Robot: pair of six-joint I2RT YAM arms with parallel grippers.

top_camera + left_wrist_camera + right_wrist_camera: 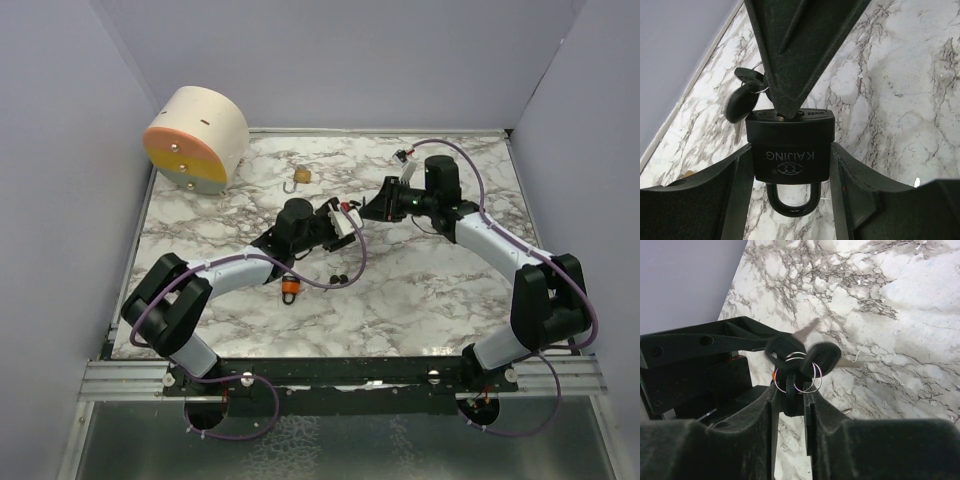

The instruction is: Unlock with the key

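padlock, black, "kaijing" on the face, is clamped across its body by the left jaws, one finger flat on each side. it is held off the marble table, near the middle. shackle points back toward the left wrist camera, and both its legs enter the body. keyhole end faces away, toward the right arm.

left wrist view: a finger of the right arm comes down as a dark wedge with its tip at the keyhole face. the key blade itself is hidden behind it.

right wrist view: head of the key sits in the narrow gap between the right jaws. cannot tell whether the pads press on it or stand just clear. key ring loops out of the gap. two spare keys hang from it, blurred.

top view: both arms meet over the table centre, tip to tip.

also on the table:
- small brass padlock, toward the far edge, well apart from the arms
- cream drum with an orange and yellow face, far left corner
- small orange item, under the left forearm
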